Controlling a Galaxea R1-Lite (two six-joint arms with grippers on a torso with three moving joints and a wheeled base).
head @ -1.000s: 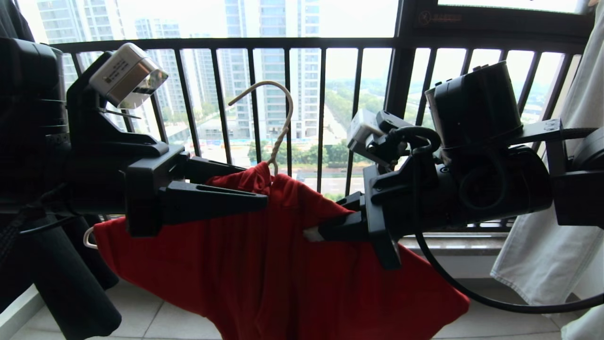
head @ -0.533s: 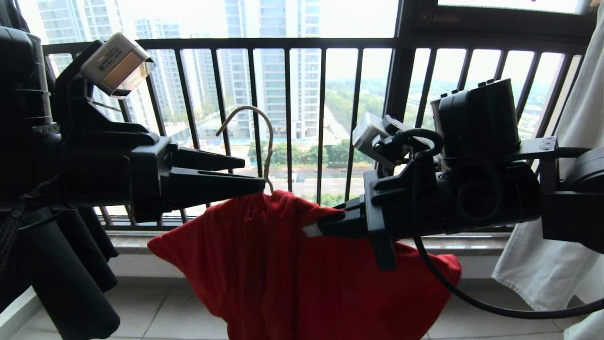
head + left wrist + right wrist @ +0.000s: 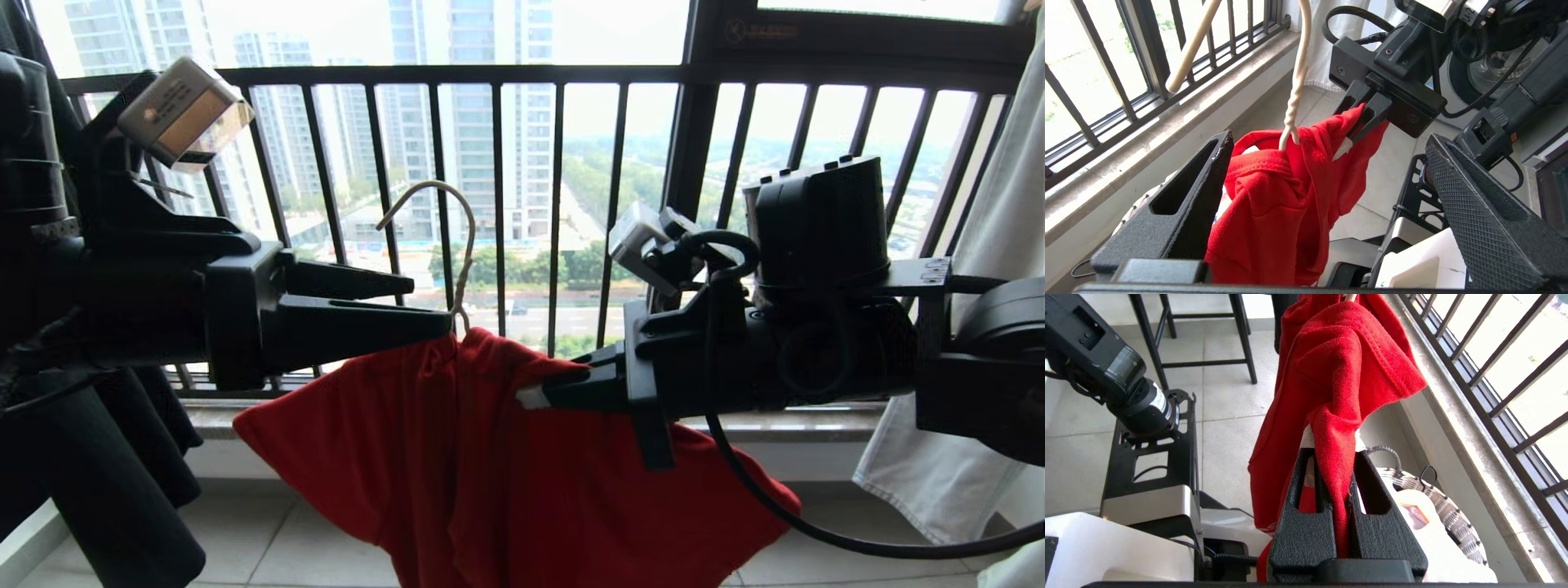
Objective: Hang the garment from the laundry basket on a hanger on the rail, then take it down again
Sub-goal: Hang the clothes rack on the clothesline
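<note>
Head view: the red garment (image 3: 498, 457) hangs in mid-air on the hanger (image 3: 457, 253), before the black balcony railing (image 3: 498, 77); the hook stands upright above the collar, free of any rail; the left end effector (image 3: 424, 306) lies level with its jaws spread, tips just beside the hook's twisted neck, gripping nothing; the right end effector (image 3: 563, 384) is clamped on a fold of red cloth at the hanger's right shoulder, so it alone carries the load.

Left wrist view: the hanger's neck runs upright between the spread fingers (image 3: 1478, 208), ahead of them and nearer the left one; the left arm is the nearer to the hook, judged the part to seize next.

Right wrist view: fingers pinch bunched cloth; the laundry basket (image 3: 1437, 498) sits on the floor beneath.
</note>
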